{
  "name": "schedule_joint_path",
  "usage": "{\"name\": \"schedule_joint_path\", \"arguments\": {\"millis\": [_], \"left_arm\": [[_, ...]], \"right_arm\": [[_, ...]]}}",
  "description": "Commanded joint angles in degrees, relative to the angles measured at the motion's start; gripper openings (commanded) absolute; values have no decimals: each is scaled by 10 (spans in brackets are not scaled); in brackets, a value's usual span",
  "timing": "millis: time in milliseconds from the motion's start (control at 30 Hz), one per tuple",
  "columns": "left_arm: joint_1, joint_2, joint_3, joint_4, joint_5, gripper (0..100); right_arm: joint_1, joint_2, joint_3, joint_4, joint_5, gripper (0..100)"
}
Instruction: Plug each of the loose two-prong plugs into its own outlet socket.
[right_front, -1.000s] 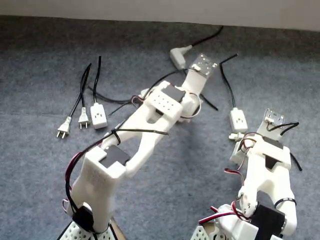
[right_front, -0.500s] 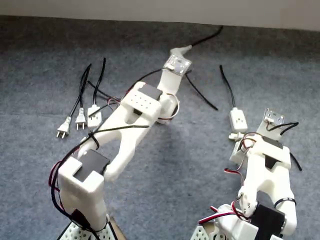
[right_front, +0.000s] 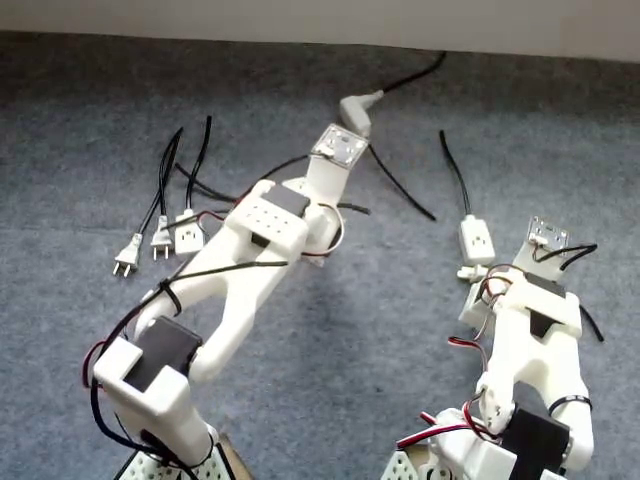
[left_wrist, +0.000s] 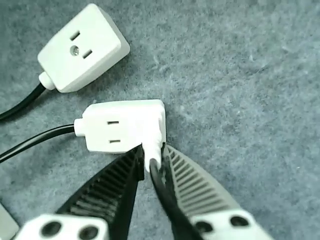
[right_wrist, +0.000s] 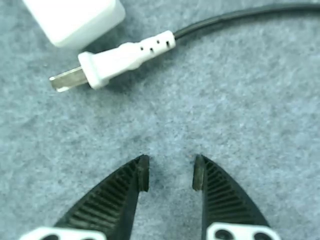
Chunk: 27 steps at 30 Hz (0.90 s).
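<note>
- Left gripper (left_wrist: 151, 161) jaws pinch the white stub (left_wrist: 153, 150) at the outlet socket (left_wrist: 120, 131) corner.
- Right gripper (right_wrist: 170, 172) jaws spread; loose plug (right_wrist: 120, 56) just ahead, lying crosswise.

- A robotics test bench, in a lab or hobby workshop by the look of it.
- Grey felt-like cloth covers the worktop (right_front: 560, 130) up to a pale wall (right_front: 300, 18).
- Two white plastic arms, the left arm (right_front: 250, 270) and the right arm (right_front: 530, 340), carry bare servo wiring and stand on perforated base plates (right_front: 140, 465).
- Several short cords with plugs (right_front: 125, 262) and sockets (right_front: 477, 240) lie loose on the cloth.
</note>
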Motion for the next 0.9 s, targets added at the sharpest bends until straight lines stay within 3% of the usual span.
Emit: {"name": "schedule_joint_path", "arguments": {"millis": [0,600,767,867], "left_arm": [[-15,36,-20,27,-6,5],[-22,63,-49,62,-35,8],[-38,62,-66,93,-33,120],[-48,61,-80,93,-33,128]], "right_arm": [[2,4,3,-11,-4,166],[1,4,4,-11,-4,166],[1,4,4,-11,-4,166],[1,4,4,-11,-4,166]]}}
